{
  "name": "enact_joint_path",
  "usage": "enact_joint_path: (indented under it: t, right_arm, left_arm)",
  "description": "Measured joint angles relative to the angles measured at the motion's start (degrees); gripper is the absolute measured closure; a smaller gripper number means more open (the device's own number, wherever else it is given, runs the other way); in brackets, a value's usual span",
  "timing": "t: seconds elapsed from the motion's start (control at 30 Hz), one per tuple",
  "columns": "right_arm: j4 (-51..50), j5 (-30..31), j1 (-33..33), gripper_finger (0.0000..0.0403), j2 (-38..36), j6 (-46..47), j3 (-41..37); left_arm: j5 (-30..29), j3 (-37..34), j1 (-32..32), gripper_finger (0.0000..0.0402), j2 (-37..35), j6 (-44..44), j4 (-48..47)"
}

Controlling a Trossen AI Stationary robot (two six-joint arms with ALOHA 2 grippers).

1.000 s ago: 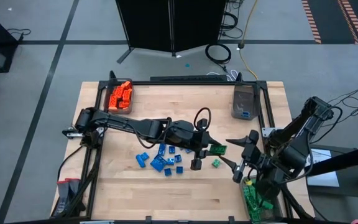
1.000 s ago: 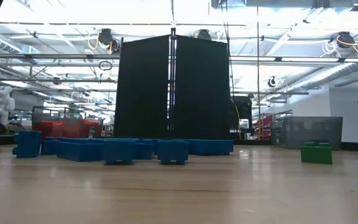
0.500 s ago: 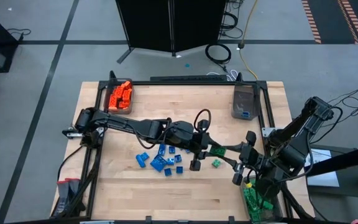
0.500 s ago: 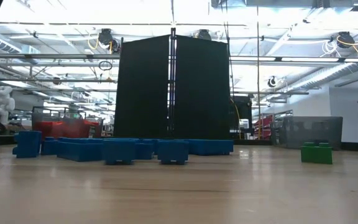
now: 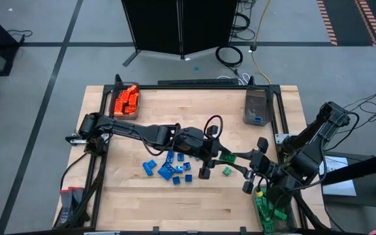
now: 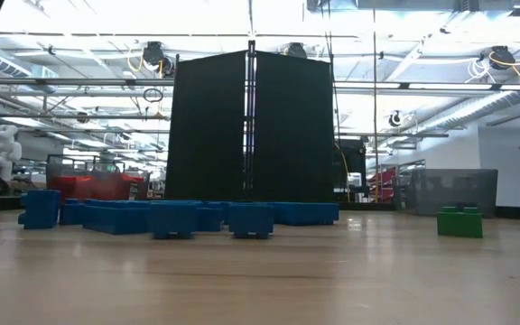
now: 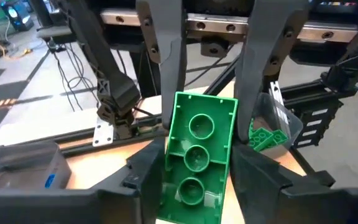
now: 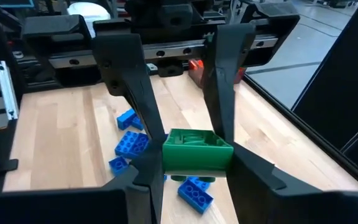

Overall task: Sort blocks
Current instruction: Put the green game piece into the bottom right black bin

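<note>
A green block (image 5: 229, 158) hangs in the air over the table's right half, between my two grippers. My left gripper (image 5: 223, 156) reaches in from the table's left and is opening to let go of it. My right gripper (image 5: 235, 160) reaches in from the right and is shut on the block's other end. The left wrist view shows the block's hollow underside (image 7: 197, 149). A second green block (image 5: 227, 171) rests flat on the wood just below; it also shows in the low view (image 6: 459, 222). Several blue blocks (image 5: 172, 166) lie in a loose cluster on the table under the left arm. My left gripper is opening its two fingers from the green block's two long sides (image 7: 174, 180), at the end toward the table's left. The fingers come nearly level from the left and lie along the block, which is clear of the table. My right gripper pinches the block's opposite end by its two sides (image 8: 168, 160) between its two fingers. Its fingers come from the table's right, slanting slightly down. The block sits roughly level between them, above and to the right of the blue blocks.
A bin of orange blocks (image 5: 126, 101) stands at the far left corner. A grey bin with blue blocks (image 5: 256, 108) stands at the far right. A bin with green blocks (image 5: 266, 212) hangs off the near right corner. The table's near half is bare wood.
My right gripper stood wide open around the green block's free end a second ago. It has since shut on that end. The left gripper and the block have kept their place in the air.
</note>
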Motion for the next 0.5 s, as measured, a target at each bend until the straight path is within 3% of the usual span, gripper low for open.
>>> enact_joint_path:
  t: [0.23,0.3,0.5]
  right_arm:
    - [0.2,0.1,0.0,0.0284,0.1,0.1,0.0]
    - [-0.2,1.6,0.0,0.0284,-0.1,0.4,0.0]
    - [-2.6,0.4,0.0,0.0284,0.0,5.0,0.0]
  left_arm:
    - [-0.3,0.1,0.1,0.0124,-0.1,-1.0,-2.6]
    - [0.1,-0.1,0.0,0.0098,-0.2,-1.5,-7.1]
    - [-0.6,-0.1,-0.2,0.0052,-0.1,-0.1,-18.2]
